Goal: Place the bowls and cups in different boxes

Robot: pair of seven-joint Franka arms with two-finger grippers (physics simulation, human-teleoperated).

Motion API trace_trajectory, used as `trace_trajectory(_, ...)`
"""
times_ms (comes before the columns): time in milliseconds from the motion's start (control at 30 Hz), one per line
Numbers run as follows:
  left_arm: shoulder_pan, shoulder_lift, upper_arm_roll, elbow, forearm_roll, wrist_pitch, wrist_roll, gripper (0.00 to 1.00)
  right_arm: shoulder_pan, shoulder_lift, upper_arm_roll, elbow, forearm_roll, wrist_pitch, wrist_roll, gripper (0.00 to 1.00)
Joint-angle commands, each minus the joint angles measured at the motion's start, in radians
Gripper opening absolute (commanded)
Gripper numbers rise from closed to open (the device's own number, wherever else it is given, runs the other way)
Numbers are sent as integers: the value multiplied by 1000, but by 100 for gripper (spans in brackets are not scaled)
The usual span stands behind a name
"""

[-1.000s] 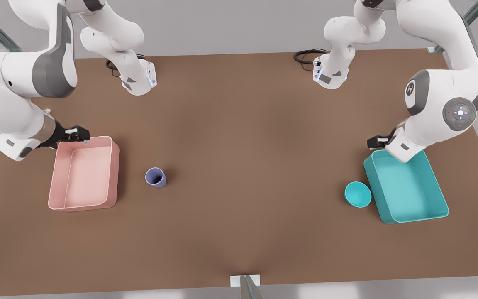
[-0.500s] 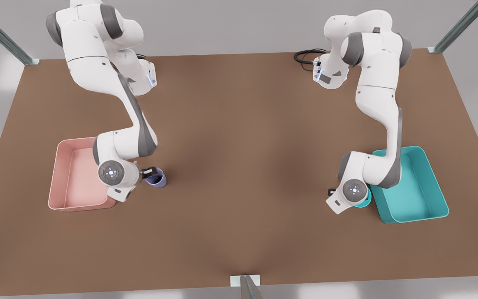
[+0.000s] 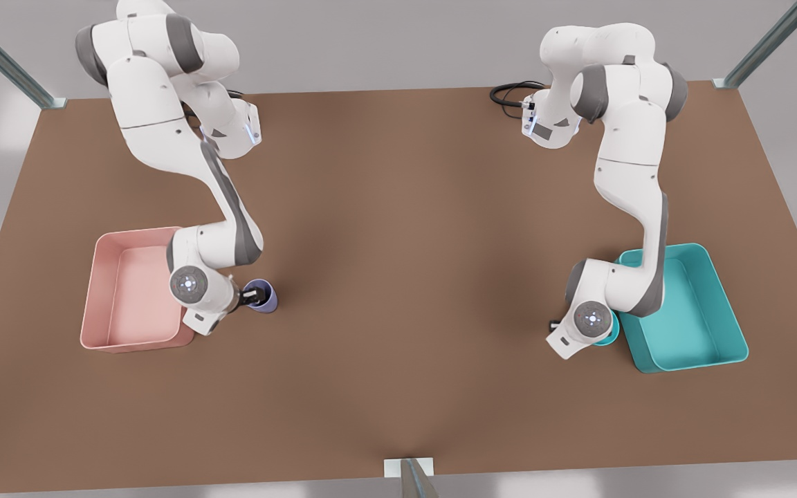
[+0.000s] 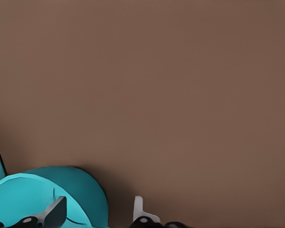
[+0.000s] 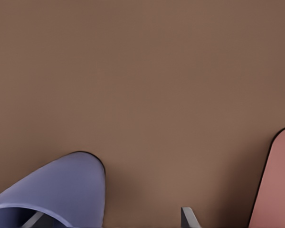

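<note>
We see two open trays on the brown desk (image 3: 398, 290), and both are bare inside. The pale pink box (image 3: 137, 290) sits at the front view's left, the teal box (image 3: 682, 311) at the front view's right, well apart from each other.

The lavender cup (image 3: 264, 296) stands upright on the desk just beside the pink box, outside it. It is a tapered tumbler without a handle, its inside darker than its smooth wall; the right wrist view shows its rim and side (image 5: 61, 194) close up, with a rounded pink corner (image 5: 278, 185) nearby.

The right claw (image 3: 252, 297) is at the cup. One finger (image 5: 35, 219) reaches inside the rim and the other (image 5: 187, 217) stands outside the wall, so the jaws straddle it, spread wide and not yet closed.

The teal bowl (image 3: 607, 333) rests on the desk touching or just beside the teal box, mostly hidden beneath the arm in the front view. It is wide, shallow and the same colour as its tray.

The left claw (image 4: 97, 216) hangs over the bowl's edge (image 4: 42, 194), one finger (image 4: 54, 213) inside and one (image 4: 138, 211) outside, parted and gripping nothing.
</note>
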Motion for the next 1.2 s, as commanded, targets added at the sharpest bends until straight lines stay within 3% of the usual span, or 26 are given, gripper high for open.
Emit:
trace_trajectory(0,-1,1,0,-2,-12,13,-49,57,-1,1,0,-16,8,50,25,100)
trace_trajectory(67,1,0,0,-2,-12,12,-48,47,-1,3,0,-23,12,51,25,97)
trace_trajectory(133,2,0,0,0,-12,12,-51,35,-1,3,0,-28,14,51,22,73)
trace_trajectory(167,2,0,0,0,-12,12,-51,28,4,3,2,-28,12,51,21,54)
trace_trajectory(200,1,0,0,0,-12,12,-68,23,9,1,2,-28,12,50,21,45)
trace_trajectory(267,-2,-7,0,1,-12,12,-100,21,15,1,2,-16,12,37,21,21)
trace_trajectory(467,-7,-43,0,1,-14,3,-135,21,22,-9,3,12,12,19,22,21)
trace_trajectory(600,-21,-198,34,32,-156,-5,-218,21,-22,-167,2,18,14,-113,-128,21)
trace_trajectory(733,126,-267,38,26,-150,-49,-174,21,-148,-308,-11,29,14,-266,-385,21)
trace_trajectory(867,197,-264,38,-5,-142,-99,-173,21,-310,-281,-15,41,-8,-260,-568,21)
trace_trajectory(967,251,-235,38,-59,-142,-74,-173,21,-401,-154,-15,152,-9,-246,-662,21)
trace_trajectory(1167,317,-168,38,-103,-133,10,-173,21,-416,-25,-37,152,-28,-133,-668,21)
